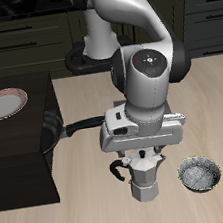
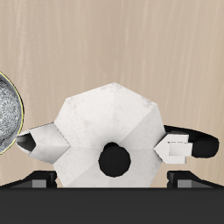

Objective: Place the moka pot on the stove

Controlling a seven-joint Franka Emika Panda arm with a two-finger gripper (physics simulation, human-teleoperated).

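Observation:
The silver faceted moka pot [image 1: 145, 182] stands upright on the wooden table near its front edge. My gripper [image 1: 141, 162] hangs directly over its lid, open. From the wrist, the moka pot [image 2: 103, 129] fills the middle, with its black knob [image 2: 114, 159] and its side handle [image 2: 194, 145]. The gripper [image 2: 114, 180] has one fingertip on each side of the lid, and I see no squeeze on it. A white plate, with its pink-red rim, sits far off on the dark raised block at the table's side.
A black frying pan [image 1: 54, 132] lies at the dark block's edge, between the pot and the plate, its handle pointing at my arm. A shallow round metal bowl [image 1: 200, 174] [image 2: 7, 114] sits close beside the pot. Dark cabinets line the back.

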